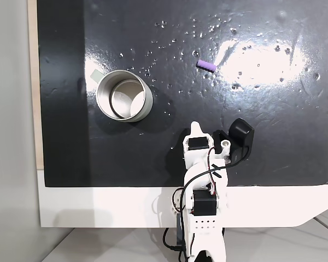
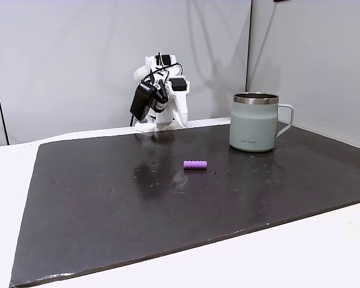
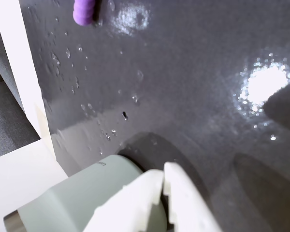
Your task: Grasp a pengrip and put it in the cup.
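Observation:
The light-purple pengrip [image 1: 206, 66] lies on its side on the black mat, right of the cup in a fixed view; it also shows mid-mat [image 2: 195, 164] and at the wrist view's top edge [image 3: 83, 12]. The metal cup [image 1: 145, 112] stands upright with a shiny inside; its pale grey-green wall [image 2: 254, 123] carries a handle on the right, and it sits low left in the wrist view [image 3: 67, 198]. My gripper [image 1: 195, 127] is folded back at the mat's near edge, well short of both. Its white fingers [image 3: 150, 186] are shut together with nothing between them.
The black mat [image 1: 262, 153] covers a white table [image 1: 98, 207] and is dotted with shiny specks and glare. A black wrist camera [image 1: 240, 134] sticks out beside the folded arm [image 2: 162, 96]. Grey walls stand behind the table.

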